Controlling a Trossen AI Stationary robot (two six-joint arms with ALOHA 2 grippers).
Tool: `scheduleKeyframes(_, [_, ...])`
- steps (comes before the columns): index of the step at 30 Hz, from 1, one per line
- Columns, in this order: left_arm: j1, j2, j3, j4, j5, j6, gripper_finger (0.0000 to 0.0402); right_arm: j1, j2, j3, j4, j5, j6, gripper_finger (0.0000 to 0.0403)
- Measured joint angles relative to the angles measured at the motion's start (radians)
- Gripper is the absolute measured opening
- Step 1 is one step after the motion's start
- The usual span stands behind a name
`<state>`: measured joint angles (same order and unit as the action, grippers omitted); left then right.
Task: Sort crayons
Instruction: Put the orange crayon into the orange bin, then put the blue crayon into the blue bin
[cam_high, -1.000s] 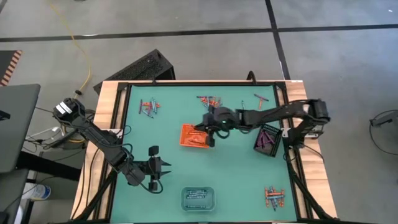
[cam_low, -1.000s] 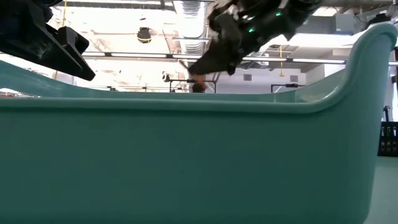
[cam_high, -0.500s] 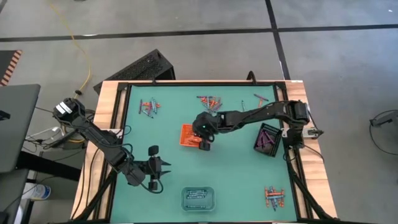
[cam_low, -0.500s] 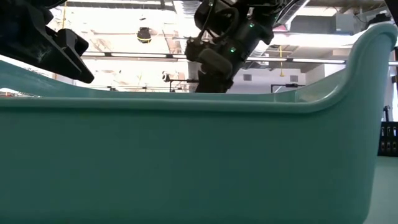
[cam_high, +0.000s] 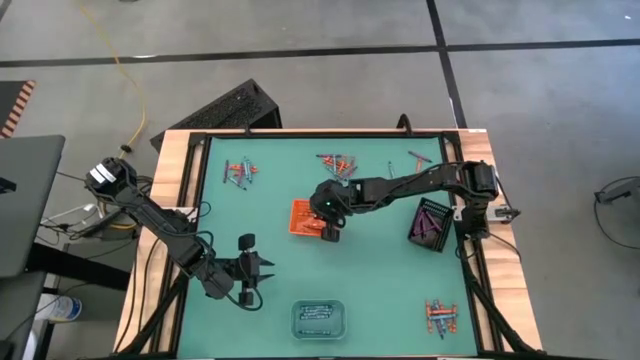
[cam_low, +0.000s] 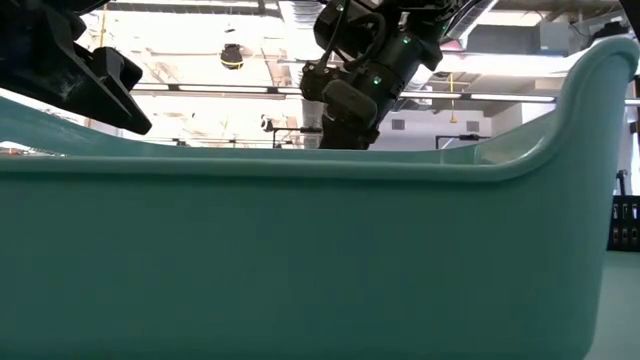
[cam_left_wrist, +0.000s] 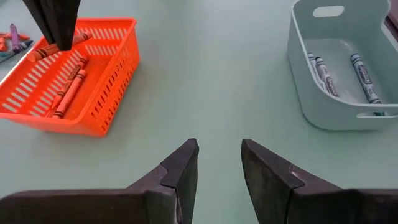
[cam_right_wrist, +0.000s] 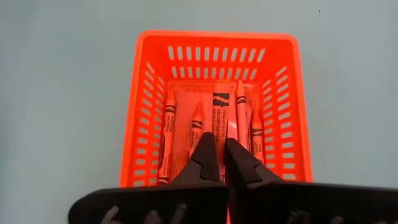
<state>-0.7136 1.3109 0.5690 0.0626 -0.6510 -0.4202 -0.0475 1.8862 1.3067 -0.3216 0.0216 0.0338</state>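
Overhead, right end effector (cam_right_wrist: 217, 155) grips an orange crayon (cam_right_wrist: 220, 118) above orange tray (cam_right_wrist: 149, 112).

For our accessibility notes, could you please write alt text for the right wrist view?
The right gripper, shut on an orange crayon, hangs over an orange basket holding several more orange crayons, on a green table.

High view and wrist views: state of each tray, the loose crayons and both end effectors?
Right end effector: shut on an orange crayon, low over the orange tray.
Left end effector: open, empty, above bare mat.
Orange tray: upright, several orange crayons inside.
Green tray: upright, a few blue-grey crayons inside.
Black tray: purple crayons inside.
Loose crayons: unsorted, in piles on the mat.
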Motion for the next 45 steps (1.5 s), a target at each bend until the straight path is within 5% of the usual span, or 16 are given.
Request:
scheduleKeyframes(15, [0.0,0.0,0.0,-0.004,0.0,-0.003,0.0114,0.0,0.0,0.0,-0.006,0.005,0.013,0.0061])
scheduleKeyframes(37, [0.0,0.0,0.0,-0.004,-0.001,0.005,0.0114,-0.001,-0.051,-0.001,-0.017,0.004,-0.06,0.0064])
scheduleKeyframes(45, [0.0,0.0,0.0,-0.003,-0.002,0.071,0.0114,0.022,-0.214,-0.001,-0.262,0.006,-0.028,0.0064])
